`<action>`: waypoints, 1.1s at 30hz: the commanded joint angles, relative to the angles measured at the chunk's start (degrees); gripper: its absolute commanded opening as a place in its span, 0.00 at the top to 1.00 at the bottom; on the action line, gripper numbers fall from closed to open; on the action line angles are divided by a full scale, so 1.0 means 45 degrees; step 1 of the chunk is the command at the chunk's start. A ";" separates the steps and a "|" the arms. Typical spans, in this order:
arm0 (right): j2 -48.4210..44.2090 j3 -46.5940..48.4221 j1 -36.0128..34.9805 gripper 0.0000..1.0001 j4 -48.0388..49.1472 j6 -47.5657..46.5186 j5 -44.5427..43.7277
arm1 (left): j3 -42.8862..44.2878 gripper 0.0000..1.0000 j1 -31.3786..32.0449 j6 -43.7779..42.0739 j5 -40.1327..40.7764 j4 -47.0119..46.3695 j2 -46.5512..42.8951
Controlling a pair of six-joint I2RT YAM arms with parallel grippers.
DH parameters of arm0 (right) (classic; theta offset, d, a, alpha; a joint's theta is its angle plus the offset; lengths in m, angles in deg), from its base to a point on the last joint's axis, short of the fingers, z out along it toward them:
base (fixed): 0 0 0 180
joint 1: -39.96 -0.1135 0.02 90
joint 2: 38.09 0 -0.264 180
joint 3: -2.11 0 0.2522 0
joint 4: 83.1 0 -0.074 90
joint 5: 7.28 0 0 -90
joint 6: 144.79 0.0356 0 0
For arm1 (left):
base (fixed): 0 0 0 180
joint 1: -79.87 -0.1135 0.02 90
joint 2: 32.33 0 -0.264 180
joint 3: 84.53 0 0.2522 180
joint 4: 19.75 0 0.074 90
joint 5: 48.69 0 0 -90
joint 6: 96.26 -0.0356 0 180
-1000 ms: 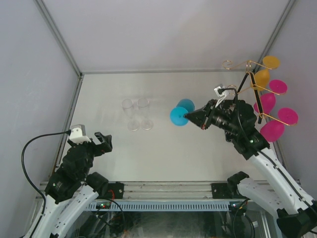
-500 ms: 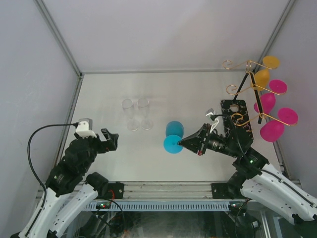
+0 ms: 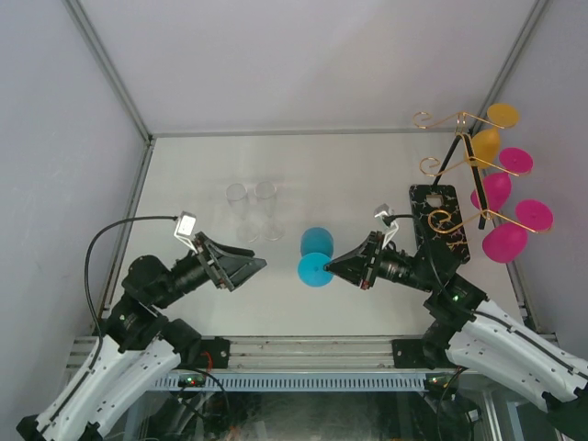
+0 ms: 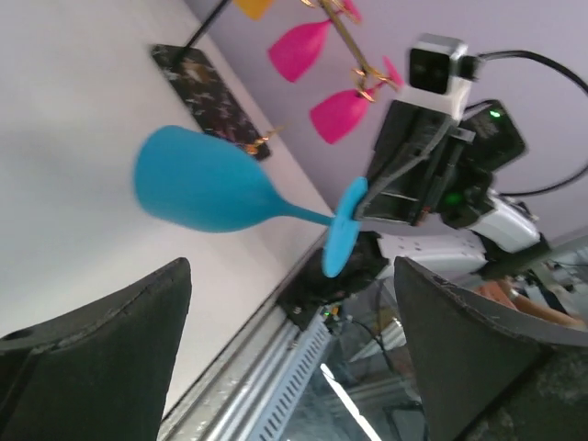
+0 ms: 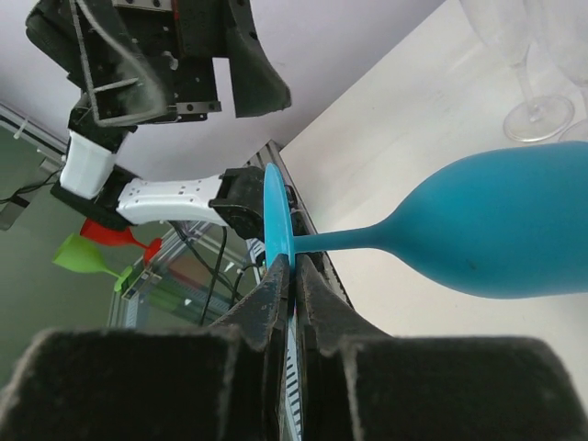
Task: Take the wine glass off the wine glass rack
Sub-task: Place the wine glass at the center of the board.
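A blue wine glass [image 3: 318,248] hangs tilted, bowl down, above the table's middle, off the wine glass rack [image 3: 457,165]. My right gripper [image 3: 334,266] is shut on the rim of its round foot [image 5: 276,216], and the bowl [image 5: 501,230] points away from the fingers. My left gripper [image 3: 250,272] is open, just left of the glass and aimed at it, with nothing between its fingers. In the left wrist view the blue glass [image 4: 197,184] floats beyond the open left gripper [image 4: 290,266]. The rack's black marbled base [image 3: 439,225] stands at the right.
Pink glasses [image 3: 503,243] and a yellow glass [image 3: 487,142] hang on the rack's gold arms by the right wall. Two clear flutes [image 3: 254,211] stand left of centre, just behind the left gripper. The table's near rail [image 3: 303,349] runs below both arms.
The right arm carried the blue glass left and nearer, away from the rack. The left arm swung up and right, turning its open fingers toward the glass.
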 commanded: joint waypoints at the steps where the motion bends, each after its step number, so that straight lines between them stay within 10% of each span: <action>1: 0.0272 0.0082 -0.0277 1.00 0.1484 0.0257 0.0204 | 0.0080 0.09 0.1817 0.0682 0.0198 -0.2103 0.0299; 21: 0.0571 0.0082 -0.0816 1.00 0.2165 0.0504 0.0292 | 0.0411 0.43 0.4669 -0.0028 0.2254 -0.3351 0.3063; 33: 0.0671 0.0082 -0.0920 1.00 0.2075 0.0540 0.0196 | 0.0292 0.99 0.4984 -0.0142 0.1877 -0.4111 0.3575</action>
